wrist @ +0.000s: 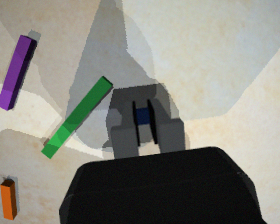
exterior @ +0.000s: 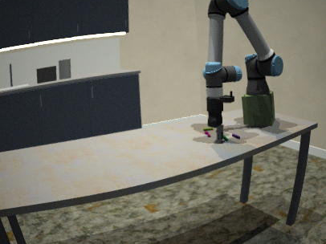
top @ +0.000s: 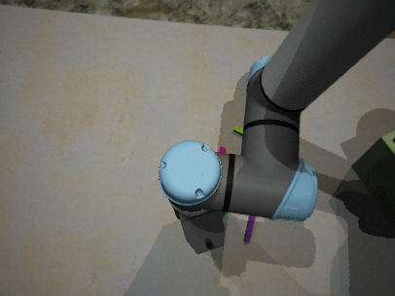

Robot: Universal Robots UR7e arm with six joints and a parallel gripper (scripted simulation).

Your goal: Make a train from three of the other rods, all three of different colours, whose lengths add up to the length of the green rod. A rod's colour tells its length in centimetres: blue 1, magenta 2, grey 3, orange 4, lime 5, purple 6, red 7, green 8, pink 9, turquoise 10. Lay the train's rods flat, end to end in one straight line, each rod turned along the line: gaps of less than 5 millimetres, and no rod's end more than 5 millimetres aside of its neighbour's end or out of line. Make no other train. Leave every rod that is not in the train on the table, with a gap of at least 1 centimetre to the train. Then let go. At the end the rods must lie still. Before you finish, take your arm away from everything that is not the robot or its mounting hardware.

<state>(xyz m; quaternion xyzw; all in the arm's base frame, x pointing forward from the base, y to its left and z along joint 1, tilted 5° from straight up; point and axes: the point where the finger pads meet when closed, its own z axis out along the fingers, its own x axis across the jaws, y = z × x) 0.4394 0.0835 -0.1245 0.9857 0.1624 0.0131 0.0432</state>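
My gripper is shut on the blue rod, which shows between the finger pads in the wrist view. The rod is at or just above the table; the exact height cannot be told. The green rod lies slanted close beside the fingers. The purple rod lies beyond it. The orange rod shows at the wrist view's lower left. The magenta rod and the lime rod lie farther back, partly hidden by the arm in the top view.
The arm covers much of the rod area in the top view. The green robot base stands on the table beyond the rods. The table's long edge runs past the purple rod's side in the exterior view.
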